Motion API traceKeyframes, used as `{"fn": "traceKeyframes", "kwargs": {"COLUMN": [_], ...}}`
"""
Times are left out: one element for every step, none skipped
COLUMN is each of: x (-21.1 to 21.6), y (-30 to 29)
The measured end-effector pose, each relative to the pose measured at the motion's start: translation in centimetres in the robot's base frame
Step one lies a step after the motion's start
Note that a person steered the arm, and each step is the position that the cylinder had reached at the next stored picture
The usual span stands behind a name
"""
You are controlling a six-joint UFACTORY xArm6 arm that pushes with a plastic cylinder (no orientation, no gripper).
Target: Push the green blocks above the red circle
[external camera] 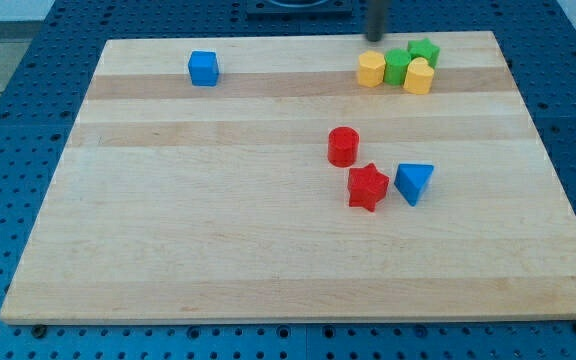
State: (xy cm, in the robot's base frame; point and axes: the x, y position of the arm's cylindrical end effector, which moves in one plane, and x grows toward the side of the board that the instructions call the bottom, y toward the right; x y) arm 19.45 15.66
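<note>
My tip (375, 38) blurred at board's top edge, just above yellow block (371, 69) & green blocks (397, 66); touching nothing; red circle (342, 146) well below.

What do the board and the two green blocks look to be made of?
Board: pale wood, visible grain and plank bands, satin finish. Green blocks, one rounded, one star-like: probably painted wood or plastic; uniform matte colour, no grain showing.

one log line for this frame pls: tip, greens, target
tip: my tip at board's top edge, just above the yellow block | greens: green cylinder and green star clustered, untouched | target: red cylinder below them
</note>
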Motion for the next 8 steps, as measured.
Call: {"fn": "traceKeyframes", "kwargs": {"x": [1.1,3.6,7.3,10.4,11.9,11.7,7.9,7.4], "y": [8.1,6.5,2.0,-1.5,-2.0,-1.1,-0.5,-5.0]}}
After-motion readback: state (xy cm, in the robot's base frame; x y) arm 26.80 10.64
